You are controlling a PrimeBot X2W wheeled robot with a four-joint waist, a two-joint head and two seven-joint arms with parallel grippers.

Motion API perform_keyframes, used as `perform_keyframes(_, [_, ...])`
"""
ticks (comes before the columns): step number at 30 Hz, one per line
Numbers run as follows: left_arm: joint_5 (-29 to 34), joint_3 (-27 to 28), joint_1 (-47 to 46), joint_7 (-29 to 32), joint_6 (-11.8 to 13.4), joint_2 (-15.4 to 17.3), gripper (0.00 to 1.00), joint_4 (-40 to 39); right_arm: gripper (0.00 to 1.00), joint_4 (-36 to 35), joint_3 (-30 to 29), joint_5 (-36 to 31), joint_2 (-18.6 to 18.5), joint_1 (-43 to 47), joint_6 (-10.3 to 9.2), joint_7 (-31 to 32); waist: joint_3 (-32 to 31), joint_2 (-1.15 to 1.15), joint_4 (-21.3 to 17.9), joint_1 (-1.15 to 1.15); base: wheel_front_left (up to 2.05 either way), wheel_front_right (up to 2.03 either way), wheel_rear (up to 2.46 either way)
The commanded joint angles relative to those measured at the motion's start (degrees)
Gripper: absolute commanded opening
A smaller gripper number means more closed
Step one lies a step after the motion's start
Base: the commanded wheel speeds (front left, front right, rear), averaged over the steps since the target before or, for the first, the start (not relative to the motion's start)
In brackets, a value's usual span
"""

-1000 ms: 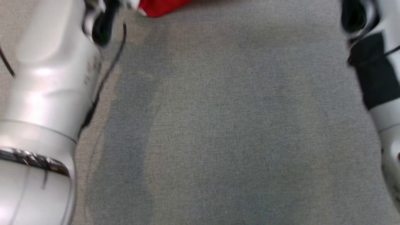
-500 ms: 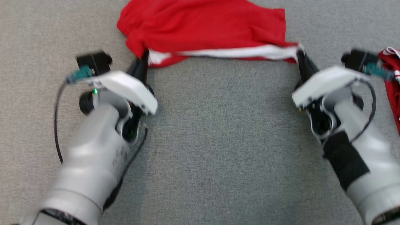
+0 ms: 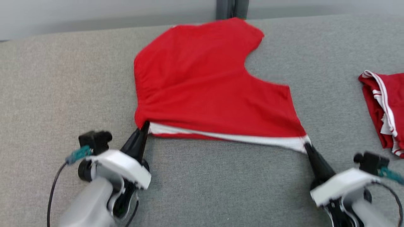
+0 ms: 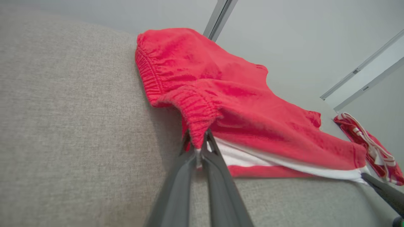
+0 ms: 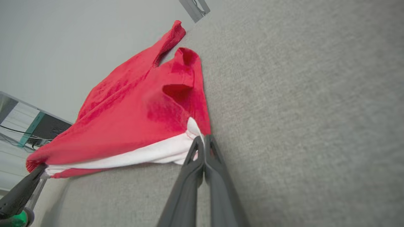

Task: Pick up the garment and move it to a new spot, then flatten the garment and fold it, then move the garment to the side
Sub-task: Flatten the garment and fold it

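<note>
Left fingers [image 3: 136, 143] and right fingers [image 3: 317, 162] each clench a lower corner of the red garment [image 3: 205, 88], spread mid-frame on the grey desk [image 3: 221, 189]; seemingly nearly flattened, folding and side placement remain.

Grey woven fabric surface [image 3: 202, 195]; pale plain wall [image 3: 94, 12] behind; dark upright post [image 3: 232, 8] at far edge.

The garment [image 3: 205, 88] lies mid-bench [image 3: 63, 78], reaching the far edge. The left gripper [image 3: 143, 127] is at its near left corner, the right gripper [image 3: 307, 148] at its near right corner. A second garment [image 3: 383, 107] lies at the bench's right edge.
</note>
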Motion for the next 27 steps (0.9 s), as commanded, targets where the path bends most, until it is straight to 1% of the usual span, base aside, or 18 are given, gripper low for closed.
perform_keyframes(1, [0.63, 0.9, 2.09, -0.19, 0.72, 0.71, 0.0, -1.96, 0.0, -0.88, -0.14, 0.33, -0.98, 2.61, -0.01, -0.19, -1.41, 0.0, -0.55, 0.0, 0.0, 0.0, 0.0])
perform_keyframes(2, [1.42, 1.76, 4.43, -0.19, 1.57, 1.54, 0.0, -4.59, 0.0, -2.69, -0.37, 0.24, -1.54, 4.59, -0.01, -0.3, -2.03, 0.0, -0.85, 0.0, 0.0, 0.0, 0.0])
perform_keyframes(3, [2.66, 2.99, 8.92, -0.2, 3.74, 3.21, 0.0, -10.16, 0.0, -5.97, -1.27, -0.19, -2.8, 8.16, -0.01, -0.41, -3.12, 0.0, -1.23, 0.0, 0.0, 0.0, 0.0])
perform_keyframes(6, [3.77, 3.28, 15.79, -0.15, 7.96, 5.62, 0.0, -18.67, 0.0, -10.22, -2.88, -0.85, -3.77, 13.96, -0.01, -0.37, -4.73, 0.0, -1.5, 0.0, 0.0, 0.0, 0.0])
perform_keyframes(8, [3.8, 2.97, 20.34, 1.17, 10.9, 7.22, 0.0, -24.08, 0.0, -12.36, -4.41, -1.25, -4.15, 17.94, -0.01, 0.54, -5.77, 0.0, -1.58, 0.0, 0.0, 0.0, 0.0])
perform_keyframes(13, [3.45, 2.0, 30.38, 5.31, 18.14, 10.66, 0.0, -38.11, 0.0, -17.98, -9.99, -4.05, -3.63, 28.1, -0.01, 4.52, -8.11, 0.0, -1.8, 0.0, 0.0, 0.0, 0.0])
perform_keyframes(17, [3.06, 1.11, 36.37, 8.28, 23.04, 12.56, 0.0, -46.61, 0.0, -22.94, -16.05, -7.73, -1.88, 35.14, -0.01, 9.29, -9.45, 0.0, -2.23, 0.0, 0.0, 0.0, 0.0])
perform_keyframes(19, [2.88, 1.1, 38.0, 9.12, 24.74, 13.0, 0.0, -49.7, 0.0, -25.7, -19.32, -9.82, -0.29, 37.68, -0.01, 11.73, -9.7, 0.0, -2.2, 0.0, 0.0, 0.0, 0.0])
perform_keyframes(21, [2.91, 1.2, 39.02, 9.63, 25.87, 13.65, 0.0, -51.54, 0.0, -28.46, -22.52, -12.15, 1.67, 39.46, -0.01, 14.3, -9.9, 0.0, -2.1, 0.0, 0.0, 0.0, 0.0])
perform_keyframes(24, [2.63, 1.21, 39.3, 10.34, 26.57, 13.78, 0.0, -53.15, 0.0, -32.14, -26.33, -15.41, 4.89, 40.44, -0.01, 17.94, -9.8, 0.0, -1.69, 0.0, 0.0, 0.0, 0.0])
perform_keyframes(27, [2.34, 1.6, 37.77, 10.94, 26.29, 13.86, 0.0, -53.7, 0.0, -35.11, -28.43, -17.95, 7.36, 38.86, -0.01, 21.78, -8.93, 0.0, -0.98, 0.0, 0.0, 0.0, 0.0])
